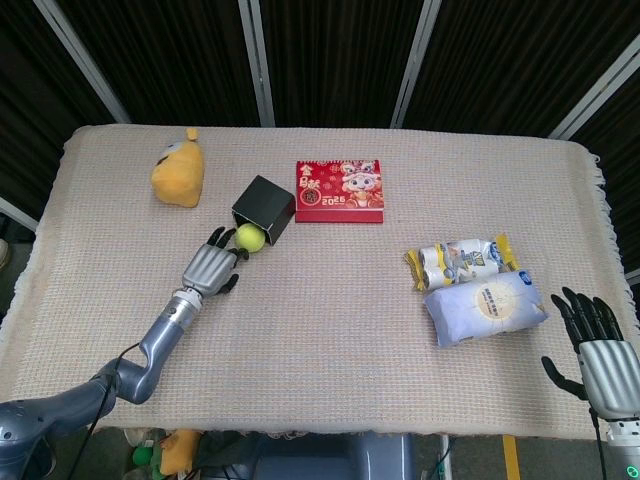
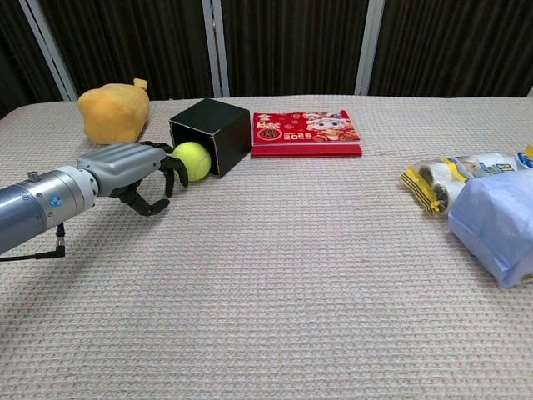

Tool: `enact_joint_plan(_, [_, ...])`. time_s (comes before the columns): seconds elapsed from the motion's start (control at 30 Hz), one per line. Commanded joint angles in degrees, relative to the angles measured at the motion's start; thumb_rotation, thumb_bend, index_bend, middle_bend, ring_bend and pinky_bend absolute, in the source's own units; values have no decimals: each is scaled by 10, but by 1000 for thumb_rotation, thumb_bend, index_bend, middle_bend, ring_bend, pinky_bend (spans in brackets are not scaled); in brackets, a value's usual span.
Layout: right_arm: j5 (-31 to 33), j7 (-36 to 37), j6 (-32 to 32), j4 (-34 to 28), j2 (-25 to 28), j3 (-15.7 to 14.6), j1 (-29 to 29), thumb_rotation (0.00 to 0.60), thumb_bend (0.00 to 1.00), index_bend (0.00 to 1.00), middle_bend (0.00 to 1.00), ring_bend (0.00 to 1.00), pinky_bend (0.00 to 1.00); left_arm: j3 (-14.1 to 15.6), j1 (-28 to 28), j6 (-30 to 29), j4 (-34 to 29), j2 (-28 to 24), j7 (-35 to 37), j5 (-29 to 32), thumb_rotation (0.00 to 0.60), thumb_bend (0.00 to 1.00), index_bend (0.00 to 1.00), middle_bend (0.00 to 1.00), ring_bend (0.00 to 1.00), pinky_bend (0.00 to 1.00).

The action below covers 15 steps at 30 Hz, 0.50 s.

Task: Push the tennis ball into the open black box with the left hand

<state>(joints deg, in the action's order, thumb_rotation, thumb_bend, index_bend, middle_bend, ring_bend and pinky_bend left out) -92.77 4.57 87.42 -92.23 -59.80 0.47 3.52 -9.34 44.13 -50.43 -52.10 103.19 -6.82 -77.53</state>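
Note:
The yellow-green tennis ball (image 1: 249, 236) (image 2: 193, 160) sits right at the open mouth of the black box (image 1: 263, 208) (image 2: 212, 135), partly inside the opening. My left hand (image 1: 209, 266) (image 2: 131, 168) lies just behind the ball on the near-left side, fingers spread and curved, fingertips touching it, holding nothing. My right hand (image 1: 598, 352) hovers off the table's front right corner in the head view, fingers spread and empty.
An orange plush toy (image 1: 179, 174) (image 2: 114, 112) lies left of the box. A red calendar box (image 1: 339, 191) (image 2: 306, 133) sits right of it. A snack pack (image 1: 463, 261) and a pale blue bag (image 1: 485, 308) lie at the right, on the beige cloth (image 1: 330, 320).

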Motion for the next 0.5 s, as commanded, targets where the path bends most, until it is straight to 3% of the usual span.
enact_joint_plan(0.03, [0, -1, -2, 0, 0, 0, 1, 600, 345, 0, 0, 0, 0, 3, 0, -16, 7, 4, 3, -9, 600, 429, 246, 101, 0, 0])
enact_joint_plan(0.5, [-5, 11, -7, -2, 6, -4, 3, 600, 345, 0, 0, 0, 0, -3, -2, -30, 21, 17, -30, 6, 600, 429, 109, 29, 0, 0])
